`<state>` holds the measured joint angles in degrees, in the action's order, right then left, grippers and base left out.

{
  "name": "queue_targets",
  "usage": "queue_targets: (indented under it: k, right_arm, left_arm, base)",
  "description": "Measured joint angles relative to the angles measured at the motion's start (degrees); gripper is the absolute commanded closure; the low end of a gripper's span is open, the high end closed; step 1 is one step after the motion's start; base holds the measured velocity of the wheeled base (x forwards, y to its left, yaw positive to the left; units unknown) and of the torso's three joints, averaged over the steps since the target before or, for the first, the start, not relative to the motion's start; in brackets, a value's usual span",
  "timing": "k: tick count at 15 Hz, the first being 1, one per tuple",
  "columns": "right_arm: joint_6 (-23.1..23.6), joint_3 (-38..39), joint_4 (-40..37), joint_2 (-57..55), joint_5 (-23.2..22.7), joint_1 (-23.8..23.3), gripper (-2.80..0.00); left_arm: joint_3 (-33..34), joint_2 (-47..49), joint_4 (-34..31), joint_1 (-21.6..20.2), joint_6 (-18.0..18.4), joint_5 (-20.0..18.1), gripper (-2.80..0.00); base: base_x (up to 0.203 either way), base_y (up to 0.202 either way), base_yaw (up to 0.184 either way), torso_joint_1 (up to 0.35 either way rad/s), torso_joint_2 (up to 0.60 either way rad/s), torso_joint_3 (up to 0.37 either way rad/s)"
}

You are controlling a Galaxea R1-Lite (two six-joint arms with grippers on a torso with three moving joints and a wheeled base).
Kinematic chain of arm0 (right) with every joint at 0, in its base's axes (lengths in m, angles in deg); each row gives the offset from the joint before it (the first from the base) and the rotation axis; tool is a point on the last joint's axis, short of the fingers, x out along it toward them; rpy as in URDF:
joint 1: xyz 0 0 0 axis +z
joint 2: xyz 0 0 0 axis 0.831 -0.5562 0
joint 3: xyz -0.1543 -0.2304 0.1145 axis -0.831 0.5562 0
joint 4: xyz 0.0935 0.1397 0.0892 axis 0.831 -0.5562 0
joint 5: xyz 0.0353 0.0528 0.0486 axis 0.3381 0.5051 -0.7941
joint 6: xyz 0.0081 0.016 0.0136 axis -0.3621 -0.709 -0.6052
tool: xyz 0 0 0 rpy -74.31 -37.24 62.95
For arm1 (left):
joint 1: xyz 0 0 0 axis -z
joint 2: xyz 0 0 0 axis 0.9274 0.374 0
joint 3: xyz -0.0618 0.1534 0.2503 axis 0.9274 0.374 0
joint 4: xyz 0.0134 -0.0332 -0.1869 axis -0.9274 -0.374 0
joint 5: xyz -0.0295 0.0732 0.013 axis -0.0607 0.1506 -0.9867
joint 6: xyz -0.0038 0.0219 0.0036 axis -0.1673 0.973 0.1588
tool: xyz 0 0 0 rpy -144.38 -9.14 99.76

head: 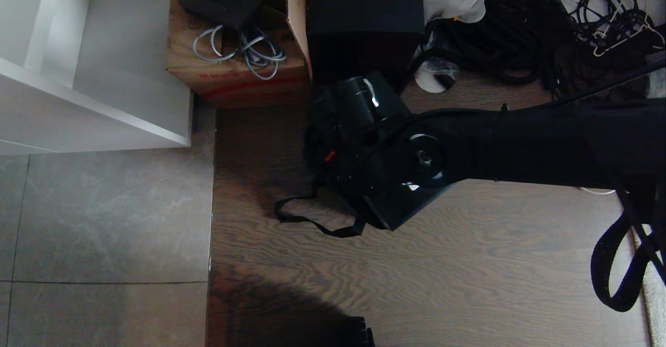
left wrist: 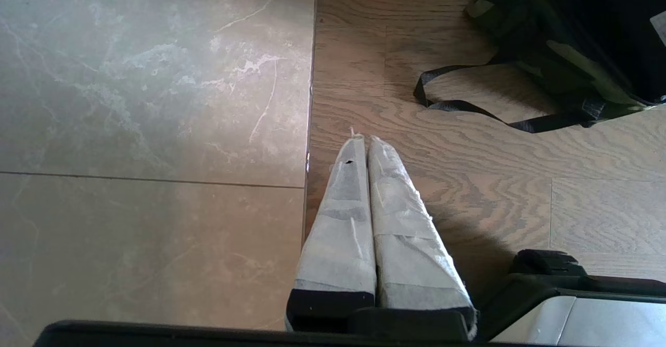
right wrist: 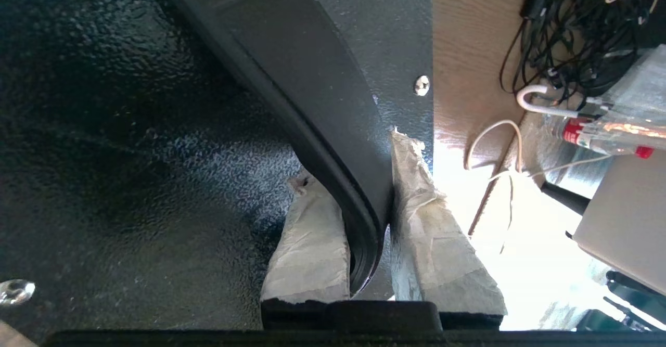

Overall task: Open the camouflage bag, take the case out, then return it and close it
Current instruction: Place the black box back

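Note:
My right gripper point(right wrist: 349, 157) is shut on the black handle point(right wrist: 312, 102) of the case point(right wrist: 130, 128), one taped finger on each side of it. In the head view the right arm reaches in from the right, and the case point(head: 406, 206) shows as a black slab tilted under the wrist. The camouflage bag point(left wrist: 546, 50) lies on the wood floor beside it, and its black strap point(head: 312, 225) trails toward me. The arm hides most of the bag in the head view. My left gripper point(left wrist: 362, 138) is shut and empty, held high over the seam between tile and wood.
A brown cardboard box point(head: 234, 50) with grey cables and a taller plain black box point(head: 364, 19) stand behind the bag. A tangle of black cables point(head: 520, 29) fills the back right. A white shelf unit point(head: 104, 76) stands at the left. A black strap loop point(head: 619, 264) hangs at the right.

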<state>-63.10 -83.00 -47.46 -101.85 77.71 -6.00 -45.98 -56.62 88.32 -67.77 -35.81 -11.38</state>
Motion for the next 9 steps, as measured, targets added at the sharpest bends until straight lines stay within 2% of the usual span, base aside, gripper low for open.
queue_targets:
  k: [9]
  right_arm:
    - [-0.32, 0.15, 0.02, -1.66, -1.46, -0.17, 0.0]
  left_arm:
    - [0.0, 0.0, 0.0, 0.0, -0.01, 0.01, 0.0]
  base:
    - [0.0, 0.0, 0.0, 0.0, 0.0, 0.0]
